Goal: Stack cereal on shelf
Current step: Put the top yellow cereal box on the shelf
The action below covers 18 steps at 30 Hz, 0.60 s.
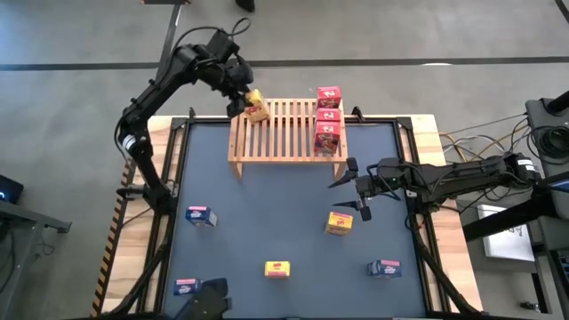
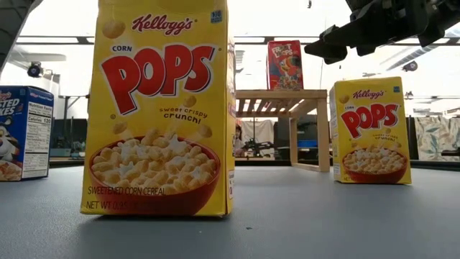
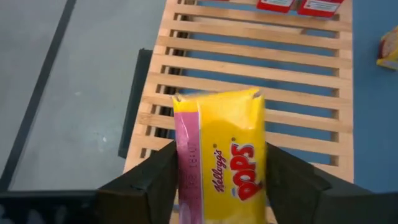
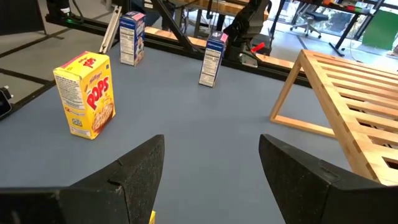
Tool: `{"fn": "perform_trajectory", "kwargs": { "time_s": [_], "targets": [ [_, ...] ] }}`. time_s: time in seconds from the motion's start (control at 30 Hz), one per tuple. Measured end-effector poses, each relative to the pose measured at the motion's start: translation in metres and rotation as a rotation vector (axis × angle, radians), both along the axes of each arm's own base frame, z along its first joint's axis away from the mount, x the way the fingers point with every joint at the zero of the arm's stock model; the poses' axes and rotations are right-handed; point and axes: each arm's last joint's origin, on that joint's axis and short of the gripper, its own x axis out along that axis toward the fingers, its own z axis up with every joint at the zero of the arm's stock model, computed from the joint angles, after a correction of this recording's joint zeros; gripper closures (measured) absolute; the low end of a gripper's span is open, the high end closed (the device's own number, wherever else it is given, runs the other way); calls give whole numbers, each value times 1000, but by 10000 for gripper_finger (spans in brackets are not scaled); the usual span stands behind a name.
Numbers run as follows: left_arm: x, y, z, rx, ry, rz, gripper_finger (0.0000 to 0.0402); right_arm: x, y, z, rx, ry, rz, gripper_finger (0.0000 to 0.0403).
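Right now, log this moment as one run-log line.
left pincer: yellow box between fingers over shelf | right pincer: open, above yellow box | red boxes: on shelf

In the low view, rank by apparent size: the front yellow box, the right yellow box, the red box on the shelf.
1. Front yellow box, largest.
2. Right yellow box.
3. Red box on the shelf, smallest.
This reflects nearness to the camera; true sizes may well match.
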Motion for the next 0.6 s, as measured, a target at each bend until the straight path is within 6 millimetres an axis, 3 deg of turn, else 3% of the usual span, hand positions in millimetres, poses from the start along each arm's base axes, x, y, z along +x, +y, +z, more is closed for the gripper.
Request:
{"fn": "perform_trajectory", "kwargs": {
  "time_s": [0.27, 0.6],
  "targets": [
    [4, 1, -5, -20, 8, 19, 136, 0, 0, 0, 0, 0, 0, 152],
    [4, 4, -11, -23, 44, 69, 131, 0, 0, 0, 0, 1, 0, 152]
  ]
}}
